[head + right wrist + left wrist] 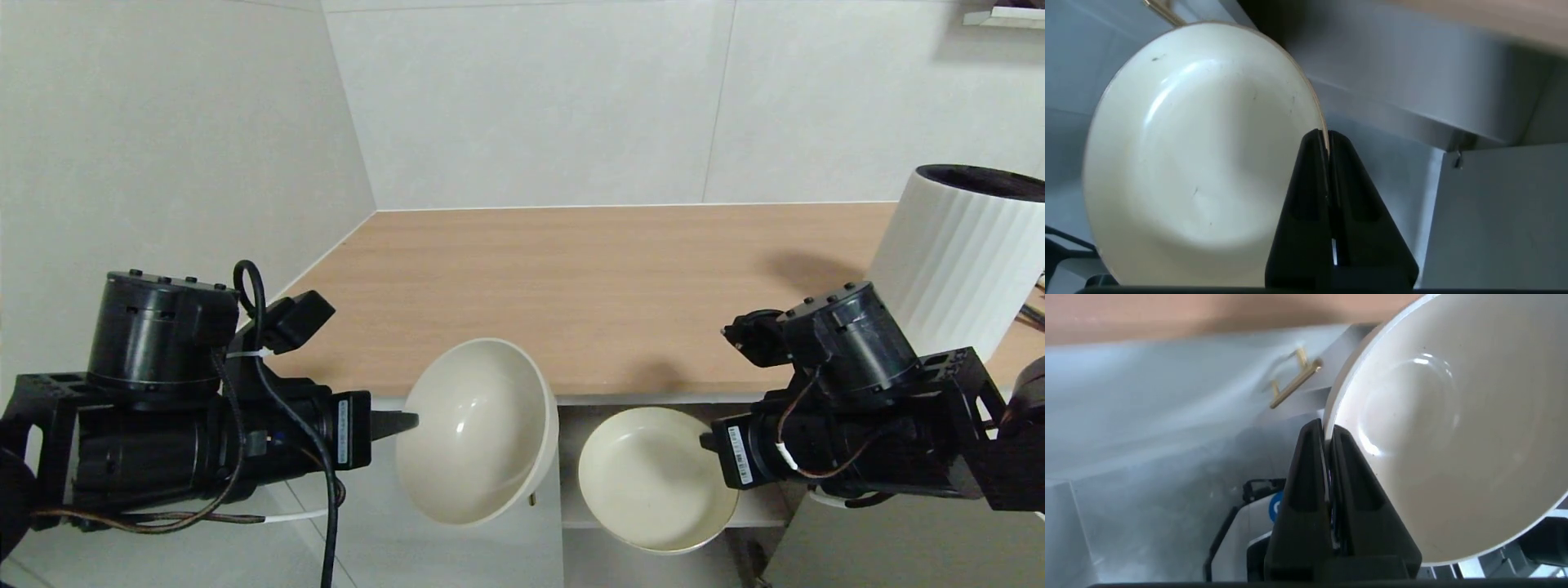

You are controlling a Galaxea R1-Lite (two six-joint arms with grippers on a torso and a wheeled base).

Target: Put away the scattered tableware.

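My left gripper is shut on the rim of a deep cream bowl, which hangs tilted just in front of the wooden counter's front edge. In the left wrist view the fingers pinch that bowl's rim. My right gripper is shut on the rim of a shallower cream bowl, held lower, in front of the cabinet below the counter. The right wrist view shows the black fingers clamped on this bowl's edge.
A tall white ribbed container stands on the counter at the right. White tiled walls close the counter at the back and left. Below the counter are grey cabinet fronts, one with a brass handle.
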